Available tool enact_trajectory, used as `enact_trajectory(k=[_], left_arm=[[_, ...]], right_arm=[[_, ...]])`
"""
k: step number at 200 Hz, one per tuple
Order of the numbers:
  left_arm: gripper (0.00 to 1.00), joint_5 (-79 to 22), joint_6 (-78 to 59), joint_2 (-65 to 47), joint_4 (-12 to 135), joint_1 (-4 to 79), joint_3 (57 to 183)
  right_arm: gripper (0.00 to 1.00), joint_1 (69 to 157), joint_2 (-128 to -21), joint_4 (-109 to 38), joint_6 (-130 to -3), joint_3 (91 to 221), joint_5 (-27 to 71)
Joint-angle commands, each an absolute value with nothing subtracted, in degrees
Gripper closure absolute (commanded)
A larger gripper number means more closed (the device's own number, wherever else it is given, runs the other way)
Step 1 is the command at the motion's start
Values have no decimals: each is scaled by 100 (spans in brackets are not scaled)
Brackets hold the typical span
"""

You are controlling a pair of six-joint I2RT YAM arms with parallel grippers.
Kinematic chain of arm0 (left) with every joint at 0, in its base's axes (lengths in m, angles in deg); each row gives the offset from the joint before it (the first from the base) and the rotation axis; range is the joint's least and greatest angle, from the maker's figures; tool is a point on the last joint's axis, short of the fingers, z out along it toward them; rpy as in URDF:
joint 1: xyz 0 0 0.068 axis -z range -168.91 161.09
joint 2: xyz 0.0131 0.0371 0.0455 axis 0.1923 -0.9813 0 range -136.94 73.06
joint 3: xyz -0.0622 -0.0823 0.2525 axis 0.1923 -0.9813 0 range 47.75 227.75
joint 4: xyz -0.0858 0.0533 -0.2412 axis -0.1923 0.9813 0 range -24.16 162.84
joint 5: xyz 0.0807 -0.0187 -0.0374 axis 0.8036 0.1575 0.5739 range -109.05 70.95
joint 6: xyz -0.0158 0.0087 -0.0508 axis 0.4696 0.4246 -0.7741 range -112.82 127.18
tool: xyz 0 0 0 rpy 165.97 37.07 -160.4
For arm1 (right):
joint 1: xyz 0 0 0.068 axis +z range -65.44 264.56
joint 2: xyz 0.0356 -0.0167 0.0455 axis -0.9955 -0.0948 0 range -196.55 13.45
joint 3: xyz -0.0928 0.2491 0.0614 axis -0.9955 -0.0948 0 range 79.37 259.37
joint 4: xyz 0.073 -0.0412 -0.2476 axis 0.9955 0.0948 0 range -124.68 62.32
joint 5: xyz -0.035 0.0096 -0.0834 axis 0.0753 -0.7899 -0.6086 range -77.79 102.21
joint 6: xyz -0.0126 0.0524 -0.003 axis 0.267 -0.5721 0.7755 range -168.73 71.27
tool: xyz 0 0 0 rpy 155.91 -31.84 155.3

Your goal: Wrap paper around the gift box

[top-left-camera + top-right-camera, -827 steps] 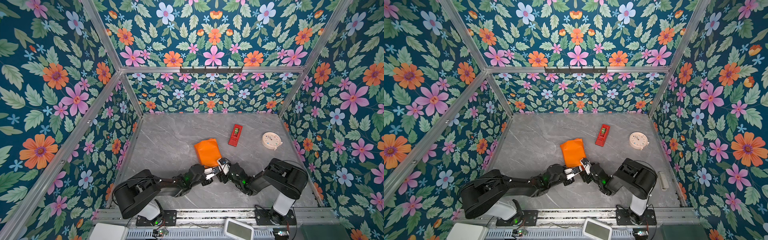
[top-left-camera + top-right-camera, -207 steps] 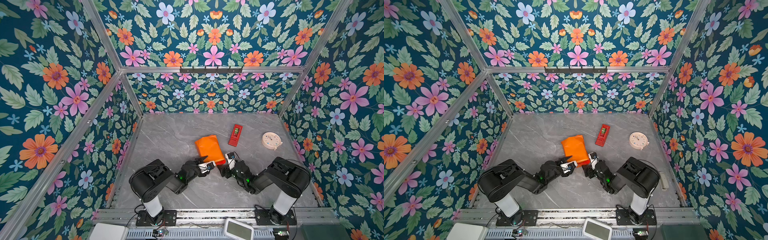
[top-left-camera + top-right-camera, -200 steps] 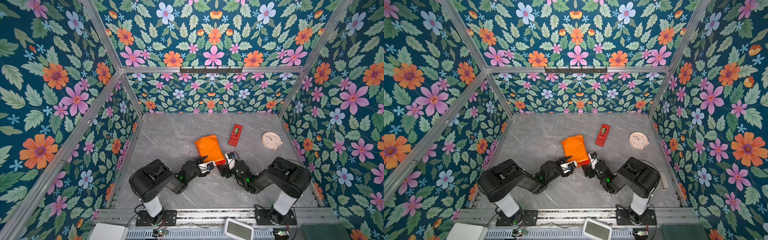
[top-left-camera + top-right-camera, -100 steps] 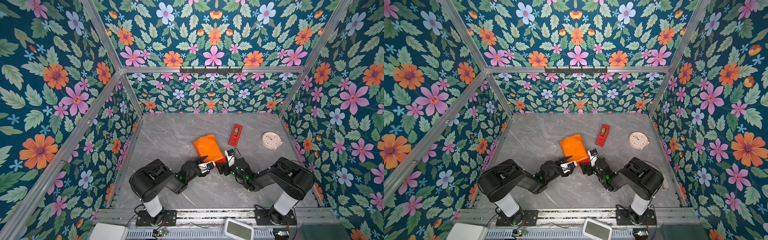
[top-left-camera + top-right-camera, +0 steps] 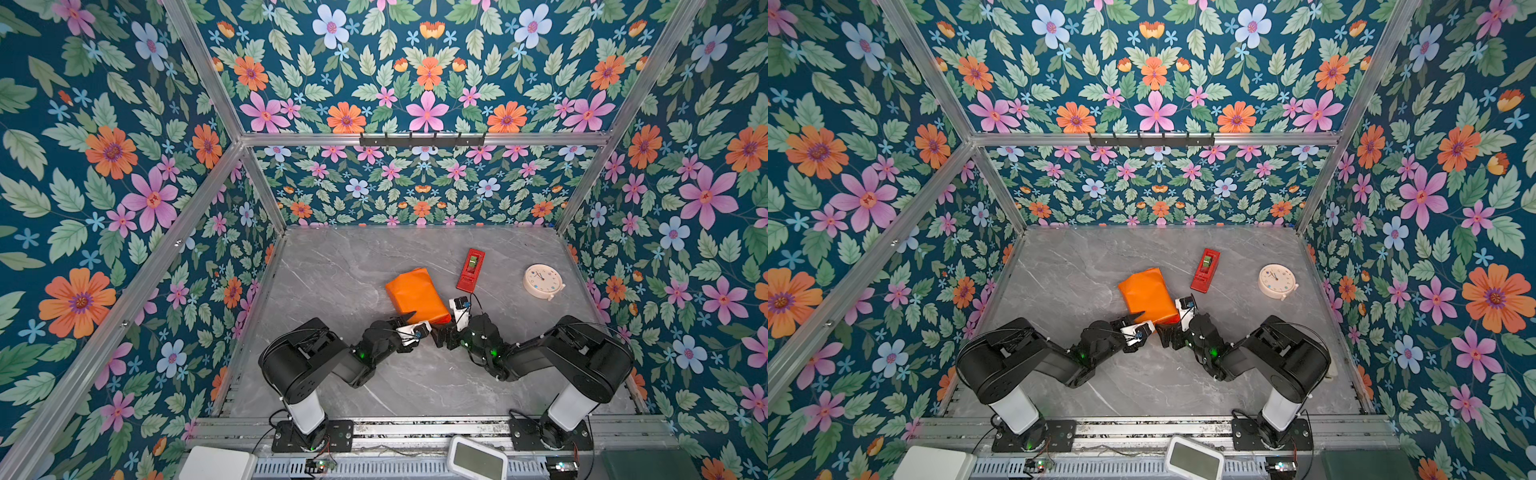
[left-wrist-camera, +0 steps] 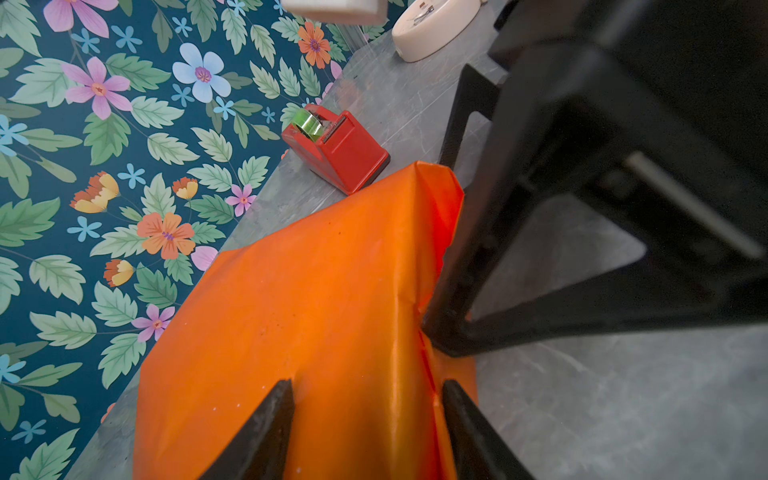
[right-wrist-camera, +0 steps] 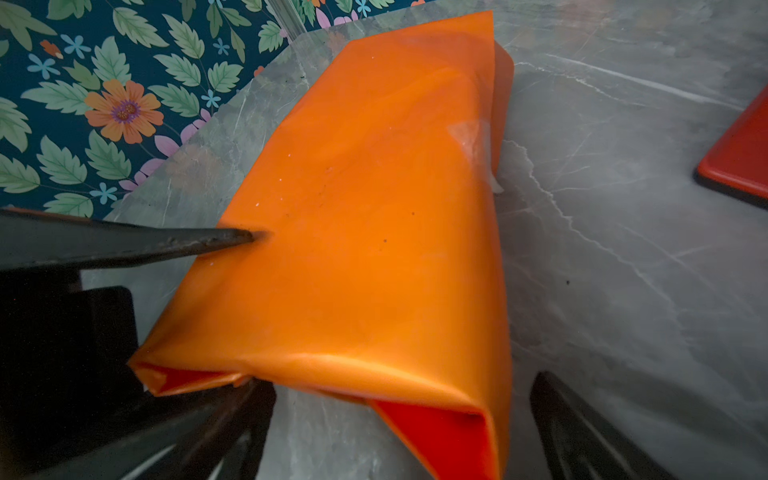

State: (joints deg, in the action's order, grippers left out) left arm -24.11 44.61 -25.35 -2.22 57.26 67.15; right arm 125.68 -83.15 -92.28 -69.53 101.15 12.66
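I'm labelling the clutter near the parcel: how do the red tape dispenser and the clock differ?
The tape dispenser is red and narrow; the clock is cream and round. The tape dispenser holds a green roll; the clock shows a dial with hands. The tape dispenser lies close to the paper; the clock sits farther off. Both rest on the grey table.

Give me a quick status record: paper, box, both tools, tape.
paper: orange side out, folded round into a parcel in the middle of the table; near end open
gift box: not visible, presumably inside the paper
left tool: jaws apart, astride an edge of the paper, one fingertip on its top face
right tool: jaws wide open at the paper's open end, holding nothing
tape dispenser: red, beyond the paper, untouched
clock: far right, apart from the work
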Motion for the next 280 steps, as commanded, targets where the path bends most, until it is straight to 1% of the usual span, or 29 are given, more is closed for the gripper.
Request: enact_trajectory(k=[1, 12, 16, 64, 95, 119, 150, 171, 203, 236, 267, 280], left_arm=[[45, -2421, 4364, -2581, 299, 5731, 6726], [46, -2423, 4365, -2581, 308, 5728, 6726], [46, -2423, 4364, -2581, 316, 5725, 6725], [48, -2406, 4350, -2599, 343, 5732, 6752], [48, -2377, 4350, -2599, 326, 5725, 6752], [48, -2371, 4340, -2599, 326, 5728, 6752], [48, -2362, 4339, -2608, 335, 5730, 6761], [48, -2362, 4339, -2601, 335, 5724, 6761], [47, -2362, 4339, -2589, 326, 5724, 6752], [47, -2370, 4350, -2573, 317, 5729, 6742], [46, -2379, 4361, -2573, 317, 5728, 6744], [46, -2379, 4365, -2573, 317, 5729, 6744]], right_arm=[[3, 12569, -8230, -9303, -7042, 10067, 1279], [3, 12573, -8209, -9139, -7019, 9981, 1227], [3, 12562, -7993, -9085, -7010, 9950, 1208], [1, 12462, -7136, -8184, -6683, 9782, 1048], [1, 12261, -6681, -7519, -6571, 9899, 1251], [1, 12166, -6574, -7010, -6532, 10112, 1495], [1, 12165, -6789, -6952, -6309, 10179, 1614], [5, 12156, -6963, -7052, -6114, 10186, 1710], [8, 12158, -7491, -7188, -5575, 10394, 2064], [10, 12118, -8007, -7585, -5287, 10632, 2180], [14, 12095, -8474, -7837, -5242, 10786, 2408], [18, 12098, -8537, -7892, -5259, 10801, 2484]])
